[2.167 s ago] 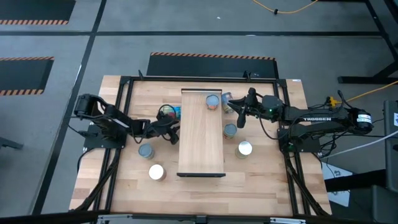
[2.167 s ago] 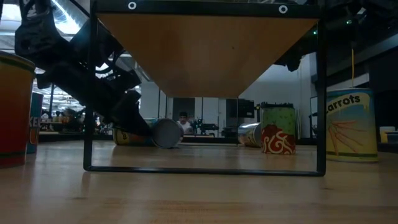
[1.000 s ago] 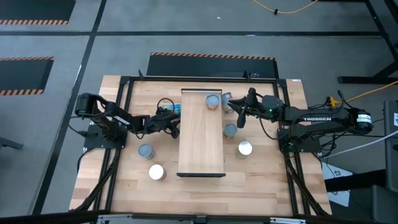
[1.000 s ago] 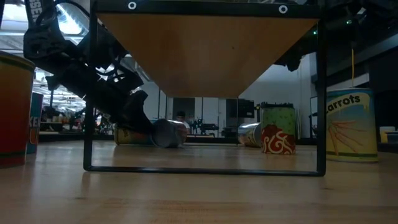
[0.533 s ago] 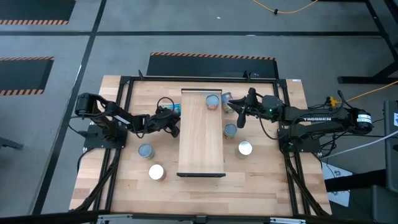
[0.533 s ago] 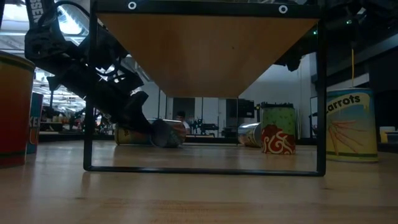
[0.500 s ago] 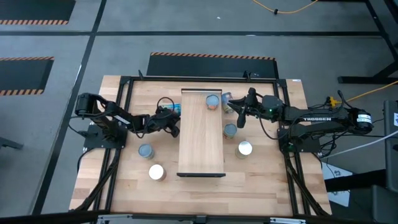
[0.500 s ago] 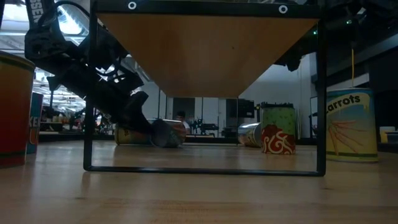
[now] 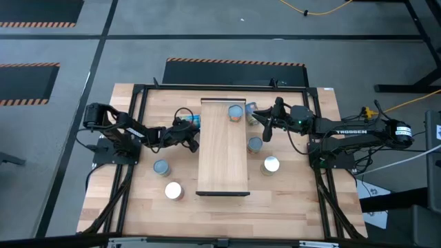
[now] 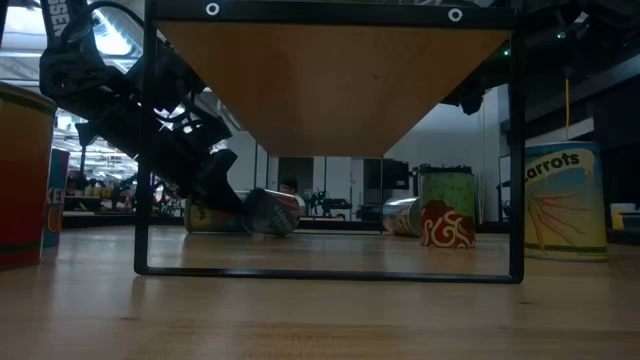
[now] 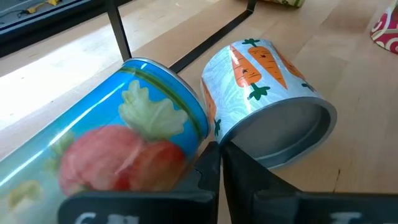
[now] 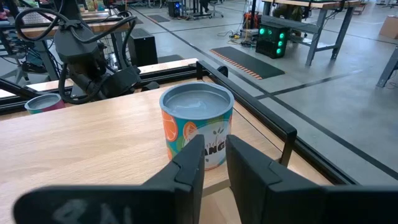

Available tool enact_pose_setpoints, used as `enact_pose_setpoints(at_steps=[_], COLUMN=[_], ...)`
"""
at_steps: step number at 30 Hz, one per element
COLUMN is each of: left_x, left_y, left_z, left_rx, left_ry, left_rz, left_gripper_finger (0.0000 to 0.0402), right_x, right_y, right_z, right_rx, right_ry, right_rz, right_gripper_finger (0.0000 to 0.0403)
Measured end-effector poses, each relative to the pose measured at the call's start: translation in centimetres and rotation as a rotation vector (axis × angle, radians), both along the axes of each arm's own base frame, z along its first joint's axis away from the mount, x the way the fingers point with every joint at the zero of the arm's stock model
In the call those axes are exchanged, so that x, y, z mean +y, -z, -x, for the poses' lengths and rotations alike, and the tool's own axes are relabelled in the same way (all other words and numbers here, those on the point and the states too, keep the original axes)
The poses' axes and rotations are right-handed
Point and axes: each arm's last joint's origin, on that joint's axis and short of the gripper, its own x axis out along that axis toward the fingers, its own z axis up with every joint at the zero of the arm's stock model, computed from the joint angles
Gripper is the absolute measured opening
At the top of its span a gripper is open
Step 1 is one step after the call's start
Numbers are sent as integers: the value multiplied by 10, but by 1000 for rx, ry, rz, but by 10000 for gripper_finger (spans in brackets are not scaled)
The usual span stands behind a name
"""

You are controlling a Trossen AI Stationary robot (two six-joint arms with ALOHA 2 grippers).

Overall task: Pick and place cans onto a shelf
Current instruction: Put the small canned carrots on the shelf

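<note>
The shelf [image 9: 222, 158] is a raised light-wood board in the table's middle. One orange-labelled can [image 12: 196, 130] stands upright at its far end [image 9: 236, 112]. My right gripper [image 12: 214, 158] hovers level just right of that can, open by a narrow gap with nothing in it. Left of the shelf, a blue can [image 11: 124, 137] and a carrot-label can [image 11: 267, 106] lie on their sides on the table. My left gripper [image 11: 216, 152] is shut, its tips in the gap between them [image 9: 191, 135]. My left gripper's shut fingertips [image 11: 208, 162] slant down from the table's left into the crack between the blue can's end rim [image 11: 200, 127] and the carrot can's grey end [image 11: 249, 146]. Both cans rest on the table. Whether the tips touch either can, I cannot tell.
Two cans [image 9: 161, 167] [image 9: 173, 191] stand near the left front, and two more [image 9: 255, 145] [image 9: 271, 164] right of the shelf. The shelf's dark frame legs [image 10: 140, 150] stand on the table. A black rail frame [image 9: 138, 89] borders the tabletop.
My left gripper went a little toward the table's far edge, up to the two lying cans, and has stayed there since.
</note>
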Motion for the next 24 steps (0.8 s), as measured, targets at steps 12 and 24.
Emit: enact_pose_setpoints(at_steps=[12,24], left_x=[-13,-26], left_y=[0,-4], left_z=[-2,4], left_rx=[-5,31], left_ry=[50,64], left_rz=[6,34], left_gripper_finger=[2,1], right_x=[0,0], right_y=[0,0], right_z=[0,0], right_rx=[0,0], right_ry=[0,0], right_rz=[0,0], right_gripper_finger=[72,72])
